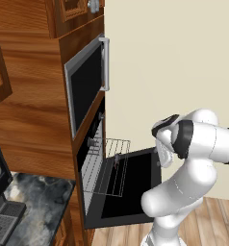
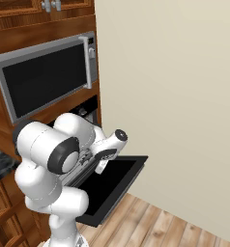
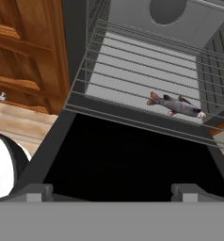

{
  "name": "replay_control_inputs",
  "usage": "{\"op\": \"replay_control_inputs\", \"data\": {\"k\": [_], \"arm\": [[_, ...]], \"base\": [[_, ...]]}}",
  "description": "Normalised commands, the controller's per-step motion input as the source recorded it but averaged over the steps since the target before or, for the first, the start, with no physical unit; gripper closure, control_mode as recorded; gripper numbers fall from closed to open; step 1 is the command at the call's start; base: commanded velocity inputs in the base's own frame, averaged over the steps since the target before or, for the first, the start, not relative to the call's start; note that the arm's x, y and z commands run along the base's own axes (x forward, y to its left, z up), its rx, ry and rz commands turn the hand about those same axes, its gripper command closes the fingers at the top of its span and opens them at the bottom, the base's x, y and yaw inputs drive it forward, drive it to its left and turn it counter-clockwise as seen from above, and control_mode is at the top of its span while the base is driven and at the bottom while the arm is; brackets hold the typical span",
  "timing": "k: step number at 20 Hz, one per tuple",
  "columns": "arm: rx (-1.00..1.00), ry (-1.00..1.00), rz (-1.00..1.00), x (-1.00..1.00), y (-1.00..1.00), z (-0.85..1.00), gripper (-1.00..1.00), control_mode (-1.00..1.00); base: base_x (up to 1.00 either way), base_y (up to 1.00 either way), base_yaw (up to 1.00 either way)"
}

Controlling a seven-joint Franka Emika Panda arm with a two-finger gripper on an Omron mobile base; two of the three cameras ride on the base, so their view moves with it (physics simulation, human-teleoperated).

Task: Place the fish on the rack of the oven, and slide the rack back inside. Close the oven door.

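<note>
Your hand (image 3: 112, 190) hangs wide and empty; ahead, the fish (image 3: 176, 105) lies on the pulled-out rack (image 3: 132, 80), ready for pushing in.

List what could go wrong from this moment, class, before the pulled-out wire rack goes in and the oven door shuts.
1. The small grey-brown fish lies near the silver wire rack's front edge; a jerky push might slide it off.
2. The rack juts over the dropped black oven door; lifting the door first would probably jam against it.

grey-brown fish (image 3: 176, 105), silver wire rack (image 3: 132, 84), black oven door (image 1: 131, 187), brown wooden cabinet (image 1: 34, 120)
</note>
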Motion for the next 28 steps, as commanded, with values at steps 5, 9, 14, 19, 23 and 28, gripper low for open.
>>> {"op": "replay_control_inputs", "data": {"k": [5,9,14,19,23,28], "arm": [[0.07,0.0,-0.02,0.16,0.0,-0.3,-1.0,-1.0],[0.07,-0.01,0.0,0.34,0.0,-0.42,-1.0,-1.0],[0.11,0.0,0.02,0.44,0.0,-0.39,-1.0,-1.0],[0.11,0.0,0.01,0.42,0.0,-0.33,-1.0,-1.0],[0.1,0.0,0.03,0.41,0.08,-0.34,-1.0,-1.0],[0.12,0.0,0.03,0.52,0.17,-0.26,-1.0,-1.0]], "base": [[0.0,0.0,0.0],[0.0,0.0,0.0],[0.0,0.0,0.0],[0.0,0.0,0.0],[0.0,0.0,0.0],[0.0,0.0,0.0]]}}
